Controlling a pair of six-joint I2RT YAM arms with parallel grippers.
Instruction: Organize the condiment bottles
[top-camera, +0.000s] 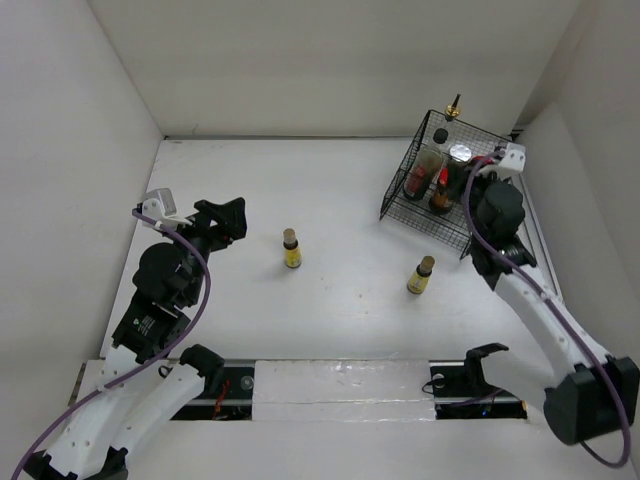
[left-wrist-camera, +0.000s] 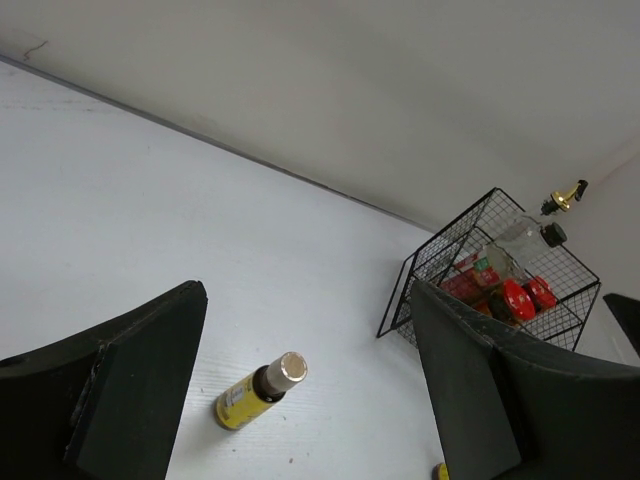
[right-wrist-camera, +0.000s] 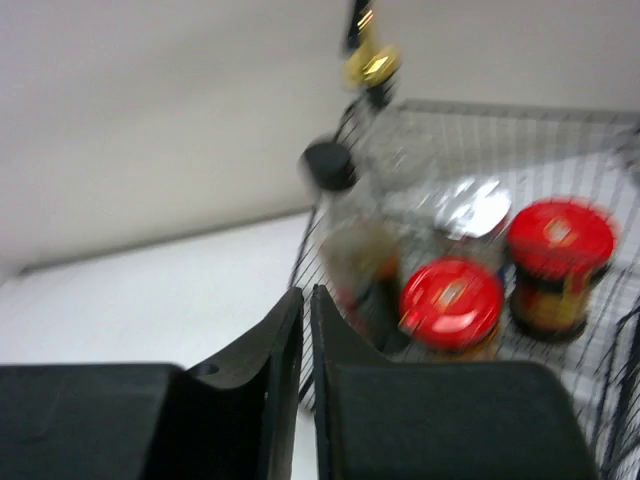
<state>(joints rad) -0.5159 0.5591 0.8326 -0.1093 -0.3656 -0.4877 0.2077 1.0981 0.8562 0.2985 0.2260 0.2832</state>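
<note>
Two small brown-capped yellow bottles stand on the table, one at mid-left (top-camera: 291, 248) and one at mid-right (top-camera: 421, 275). The black wire basket (top-camera: 398, 190) at the back right holds two red-lidded jars (right-wrist-camera: 451, 292) (right-wrist-camera: 560, 238), a silver-capped shaker (right-wrist-camera: 470, 207), a tall clear gold-spouted bottle (top-camera: 452, 107) and a black-capped clear jar with a reddish label (right-wrist-camera: 350, 245). My left gripper (top-camera: 225, 218) is open and empty, left of the mid-left bottle (left-wrist-camera: 258, 391). My right gripper (right-wrist-camera: 305, 300) is shut and empty at the basket's near right side.
White walls enclose the table at the back and both sides. The basket (left-wrist-camera: 400, 300) stands close to the right wall. A rail with the arm bases (top-camera: 340, 385) runs along the near edge.
</note>
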